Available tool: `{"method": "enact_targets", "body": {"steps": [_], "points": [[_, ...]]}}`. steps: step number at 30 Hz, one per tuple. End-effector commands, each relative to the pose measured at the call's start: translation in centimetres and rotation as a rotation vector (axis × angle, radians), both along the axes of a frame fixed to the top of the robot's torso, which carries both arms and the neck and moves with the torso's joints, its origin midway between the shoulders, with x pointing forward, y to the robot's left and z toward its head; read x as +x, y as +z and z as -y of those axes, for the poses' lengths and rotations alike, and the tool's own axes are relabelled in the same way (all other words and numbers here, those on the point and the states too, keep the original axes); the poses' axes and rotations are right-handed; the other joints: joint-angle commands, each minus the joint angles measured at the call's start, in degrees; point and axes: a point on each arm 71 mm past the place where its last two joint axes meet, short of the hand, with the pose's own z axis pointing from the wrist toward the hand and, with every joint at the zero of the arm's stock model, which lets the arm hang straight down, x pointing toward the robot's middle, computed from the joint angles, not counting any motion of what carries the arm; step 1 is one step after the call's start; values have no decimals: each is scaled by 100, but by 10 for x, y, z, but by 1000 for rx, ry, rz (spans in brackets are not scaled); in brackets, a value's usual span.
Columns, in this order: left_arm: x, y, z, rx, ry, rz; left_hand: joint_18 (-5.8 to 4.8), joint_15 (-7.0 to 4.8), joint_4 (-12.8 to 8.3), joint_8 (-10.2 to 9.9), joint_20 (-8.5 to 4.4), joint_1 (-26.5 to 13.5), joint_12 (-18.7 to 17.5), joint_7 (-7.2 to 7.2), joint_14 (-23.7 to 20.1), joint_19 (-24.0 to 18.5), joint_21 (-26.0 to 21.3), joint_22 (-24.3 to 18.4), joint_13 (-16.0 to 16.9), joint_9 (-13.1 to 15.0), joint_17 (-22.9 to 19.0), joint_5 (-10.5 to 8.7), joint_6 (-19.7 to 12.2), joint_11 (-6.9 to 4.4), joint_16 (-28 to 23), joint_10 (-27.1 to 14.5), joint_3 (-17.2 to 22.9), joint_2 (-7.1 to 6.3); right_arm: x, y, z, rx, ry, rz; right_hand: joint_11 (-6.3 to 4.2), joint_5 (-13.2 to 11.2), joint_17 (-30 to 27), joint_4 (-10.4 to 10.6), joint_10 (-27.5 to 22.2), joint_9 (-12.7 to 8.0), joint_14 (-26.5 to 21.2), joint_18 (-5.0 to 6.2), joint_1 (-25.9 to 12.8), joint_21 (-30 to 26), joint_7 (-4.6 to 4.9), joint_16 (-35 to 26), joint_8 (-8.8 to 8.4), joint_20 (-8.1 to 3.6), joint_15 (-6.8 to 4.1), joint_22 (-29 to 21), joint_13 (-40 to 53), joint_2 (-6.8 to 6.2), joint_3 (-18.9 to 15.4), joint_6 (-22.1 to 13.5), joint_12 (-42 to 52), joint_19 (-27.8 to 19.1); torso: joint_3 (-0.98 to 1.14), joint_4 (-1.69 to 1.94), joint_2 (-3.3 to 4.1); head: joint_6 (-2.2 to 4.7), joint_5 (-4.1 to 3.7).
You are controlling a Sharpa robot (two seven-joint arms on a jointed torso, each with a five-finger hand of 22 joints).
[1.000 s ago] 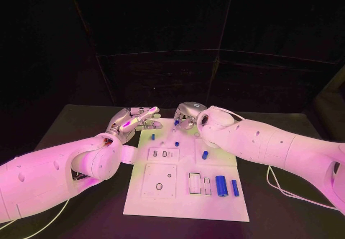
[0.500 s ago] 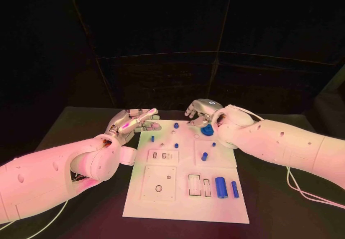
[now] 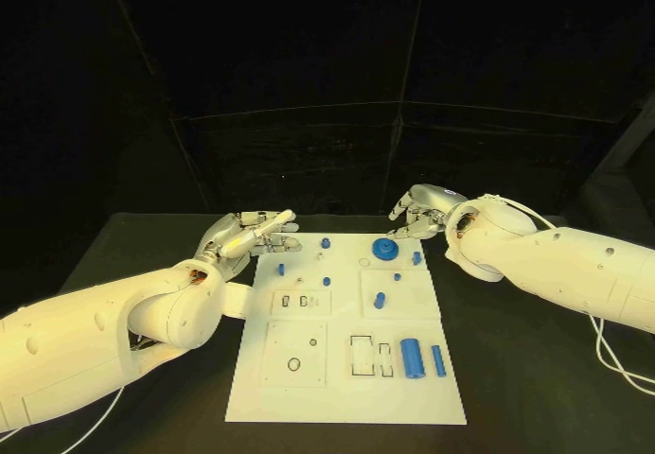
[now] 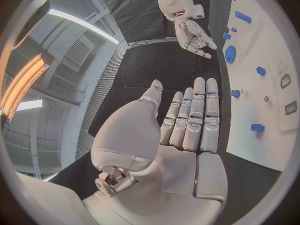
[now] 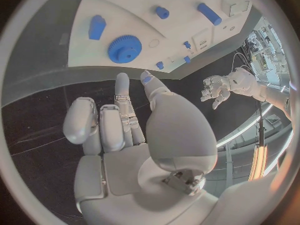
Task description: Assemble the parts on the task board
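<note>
The white task board [image 3: 308, 388] lies in the middle of the table. A blue gear [image 3: 385, 250] sits flat near its far edge, and small blue pegs [image 3: 327, 280] stand around it. A thick blue cylinder [image 3: 411, 357] and a thin one [image 3: 438, 360] lie at the near right. My left hand [image 3: 253, 235] hovers off the board's far left corner, fingers straight and apart, holding nothing. My right hand [image 3: 420, 210] hangs just beyond the far right corner, empty, a short way from the gear [image 5: 125, 49]. The left wrist view shows the flat left palm [image 4: 187, 120] and the right hand [image 4: 194, 35] across the board [image 4: 250, 105].
Several empty slots and holes [image 3: 368, 352] mark the board's near half. Black table [image 3: 546, 378] surrounds the board on all sides. A white cable [image 3: 621, 364] trails from the right arm across the table at the right.
My right hand has drawn back to the right, off the board's far end, and the blue gear now lies uncovered on the board. The left hand has stayed put.
</note>
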Motion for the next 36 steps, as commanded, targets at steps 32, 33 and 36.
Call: {"method": "enact_targets", "body": {"steps": [32,33,36], "points": [[4,-3,4,-4,-26,-2,74,13,-10,-43,-11,-5,-38,0,31,34,-39,-11,-9,-9,11,32,-28,-3,-28,-24,-34,39,13,-26,-17,-138,18,-155,173,247,1877,758,171,21,461,-113,946,182,130,1054,357,176,135,273,4985,269,-972,-362,4632,45,-2,28,5,-77,-84],[4,-3,4,-4,-26,-2,74,13,-10,-43,-11,-5,-38,0,31,34,-39,-11,-9,-9,11,32,-28,-3,-28,-24,-34,39,13,-27,-17,-140,20,-159,173,247,1882,758,175,21,462,-113,948,182,130,1057,360,176,135,273,4995,272,-972,-360,4640,45,-1,28,5,-78,-84],[4,-3,4,-4,-25,-2,74,13,-11,-45,-11,-7,-42,-1,30,35,-43,-14,-10,-8,13,32,-29,-3,-32,-26,-36,41,13,-29,-18,-144,24,-166,172,248,1890,757,181,22,464,-114,951,184,129,1061,365,176,135,277,5007,276,-973,-356,4651,46,2,24,8,-84,-74]]}}
